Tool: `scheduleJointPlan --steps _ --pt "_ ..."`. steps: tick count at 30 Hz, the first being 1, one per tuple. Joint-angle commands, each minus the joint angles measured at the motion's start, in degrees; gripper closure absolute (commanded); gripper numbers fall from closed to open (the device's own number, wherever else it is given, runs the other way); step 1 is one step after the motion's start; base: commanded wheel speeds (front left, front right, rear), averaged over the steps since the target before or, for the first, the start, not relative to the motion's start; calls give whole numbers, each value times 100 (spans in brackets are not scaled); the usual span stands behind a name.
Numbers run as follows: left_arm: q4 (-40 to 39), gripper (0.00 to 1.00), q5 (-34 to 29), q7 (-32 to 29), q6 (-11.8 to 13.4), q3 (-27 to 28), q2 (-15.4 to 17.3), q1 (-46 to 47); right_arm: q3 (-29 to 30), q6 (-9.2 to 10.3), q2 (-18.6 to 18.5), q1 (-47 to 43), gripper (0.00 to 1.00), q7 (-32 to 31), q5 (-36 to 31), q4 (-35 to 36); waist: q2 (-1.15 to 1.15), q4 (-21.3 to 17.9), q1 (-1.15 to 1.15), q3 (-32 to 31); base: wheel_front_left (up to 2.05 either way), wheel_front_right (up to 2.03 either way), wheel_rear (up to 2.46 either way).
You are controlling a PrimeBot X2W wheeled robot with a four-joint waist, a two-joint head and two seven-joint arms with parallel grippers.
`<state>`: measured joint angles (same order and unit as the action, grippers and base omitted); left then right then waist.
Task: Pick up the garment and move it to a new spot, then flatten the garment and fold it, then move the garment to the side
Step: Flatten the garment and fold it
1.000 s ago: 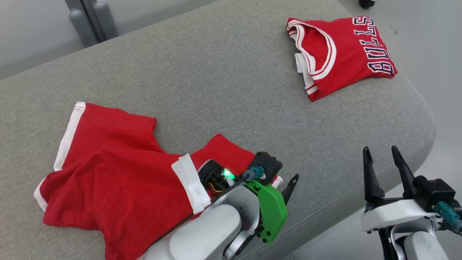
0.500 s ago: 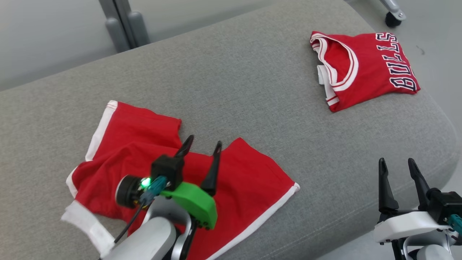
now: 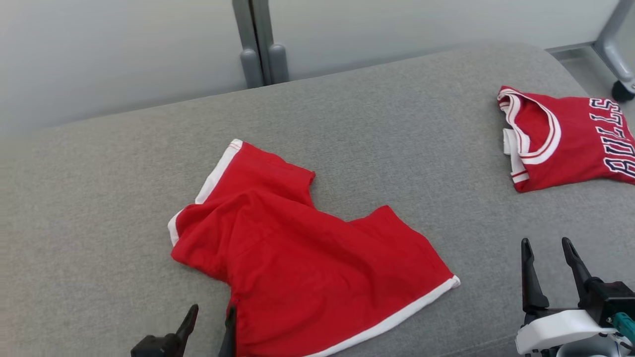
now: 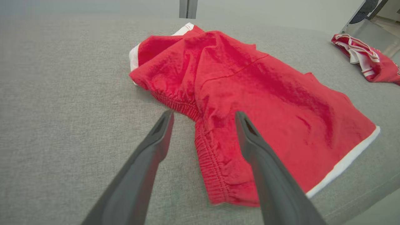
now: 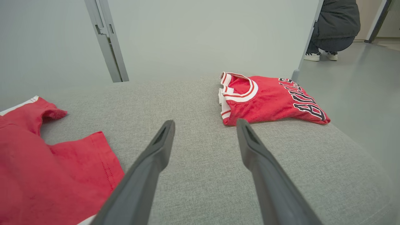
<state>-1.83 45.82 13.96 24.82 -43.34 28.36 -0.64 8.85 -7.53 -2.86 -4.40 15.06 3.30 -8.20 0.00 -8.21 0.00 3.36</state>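
Observation:
The garment is a pair of red shorts with white hems, lying spread but wrinkled on the grey cushion. One leg is folded over at the far left. My left gripper is open at the near edge of the shorts. In the left wrist view, the left gripper straddles the gathered waistband without holding it. My right gripper is open and empty over bare cushion, to the right of the shorts. The right gripper points toward the cushion's far end.
A folded red jersey with dark lettering lies at the cushion's far right end. A grey post stands behind the cushion and a caster wheel on the floor at right. A crouching person is beyond the jersey.
The head camera has swung, shifting the whole picture rightward. My left gripper drew back off the shorts to their near edge. The right gripper stayed open.

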Motion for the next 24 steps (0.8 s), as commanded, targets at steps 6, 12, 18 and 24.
scheduleJointPlan --steps 6,12,18,24 --pt "230 0 179 -158 -413 -189 125 -236 -53 10 -8 40 0 15 -54 48 0 362 0 -59 0 0 0" --pt "715 0 253 -381 -831 -406 -28 79 -97 10 -9 129 0 15 -103 60 0 282 0 118 0 0 0" --pt "1162 16 350 -453 -1030 -402 -261 377 -70 10 -8 176 0 15 -121 76 0 163 0 266 0 0 0" --pt "1436 84 407 -484 -1086 -380 -402 603 -75 10 -9 225 0 15 -74 53 0 67 0 331 0 0 0"
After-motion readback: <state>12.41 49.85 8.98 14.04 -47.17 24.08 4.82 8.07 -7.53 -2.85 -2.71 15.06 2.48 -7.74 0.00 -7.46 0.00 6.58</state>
